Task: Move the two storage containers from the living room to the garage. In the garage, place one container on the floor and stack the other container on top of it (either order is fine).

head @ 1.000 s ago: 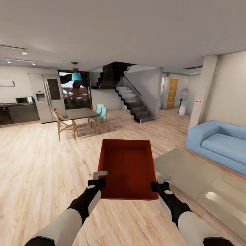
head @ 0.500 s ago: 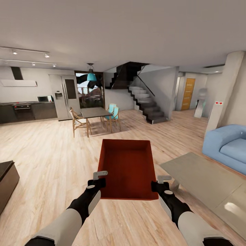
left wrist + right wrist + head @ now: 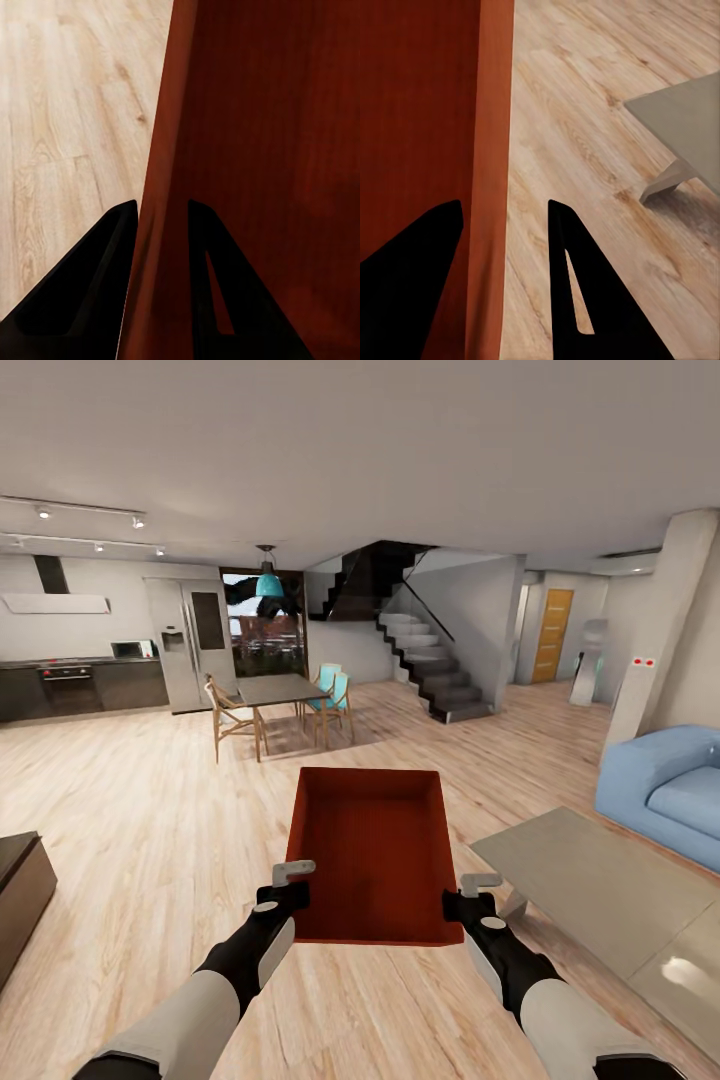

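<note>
One orange-red storage container (image 3: 370, 850) hangs level over the light wood floor of the living room, carried between my two arms. My left gripper (image 3: 293, 875) is shut on its left wall, and in the left wrist view the black fingers (image 3: 161, 206) pinch the red wall (image 3: 255, 150). On the opposite wall my right gripper (image 3: 478, 884) is shut. The right wrist view shows that gripper (image 3: 504, 204) straddling the container's rim (image 3: 491, 112). The bin is empty inside.
A low grey table (image 3: 590, 880) stands close at the right, with a blue sofa (image 3: 670, 790) beyond it. A dark cabinet (image 3: 20, 890) is at the left edge. Ahead are a dining table with chairs (image 3: 270, 695), a staircase (image 3: 430, 660), a kitchen (image 3: 80, 680) and an orange door (image 3: 552, 635).
The whole view has swung to the left, so the sofa slid to the right and the dark cabinet came in. The container and both grippers keep their hold and place.
</note>
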Available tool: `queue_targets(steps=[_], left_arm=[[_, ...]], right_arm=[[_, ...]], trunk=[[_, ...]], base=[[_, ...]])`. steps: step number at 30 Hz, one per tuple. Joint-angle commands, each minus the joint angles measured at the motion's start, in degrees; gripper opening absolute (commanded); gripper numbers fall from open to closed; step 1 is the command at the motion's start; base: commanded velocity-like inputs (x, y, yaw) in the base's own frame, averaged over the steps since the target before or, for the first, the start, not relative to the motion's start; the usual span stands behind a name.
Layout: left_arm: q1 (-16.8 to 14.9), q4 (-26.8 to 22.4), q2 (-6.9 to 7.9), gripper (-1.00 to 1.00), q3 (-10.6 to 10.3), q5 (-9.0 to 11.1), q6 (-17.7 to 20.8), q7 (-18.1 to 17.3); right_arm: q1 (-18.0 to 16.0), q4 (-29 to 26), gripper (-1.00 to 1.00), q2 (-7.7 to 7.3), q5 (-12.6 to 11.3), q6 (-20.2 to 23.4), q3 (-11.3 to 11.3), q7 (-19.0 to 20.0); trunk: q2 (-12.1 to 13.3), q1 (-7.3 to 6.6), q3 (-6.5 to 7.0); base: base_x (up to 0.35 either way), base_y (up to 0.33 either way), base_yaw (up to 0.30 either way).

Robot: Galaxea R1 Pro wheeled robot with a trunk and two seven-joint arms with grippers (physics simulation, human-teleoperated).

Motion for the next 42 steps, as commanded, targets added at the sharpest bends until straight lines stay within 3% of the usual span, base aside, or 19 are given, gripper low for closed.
queue_targets(steps=[1, 42], left_arm=[[0.0, 0.0, 1.35, -1.00, -0.7, 1.1, 0.3, 0.6], [0.0, 0.0, 1.52, -1.00, -0.7, 1.1, 0.4, 0.1]], right_arm=[[-0.1, -4.0, -1.00, -0.12, 0.6, -0.1, -0.9, -0.3], [-0.1, -4.0, -1.00, -0.11, 0.7, -0.1, -0.9, -0.3]], trunk=[[0.0, 0.04, -0.02], [0.0, 0.04, -0.02]], base=[[0.245, 0.000, 0.000], [0.318, 0.000, 0.000]])
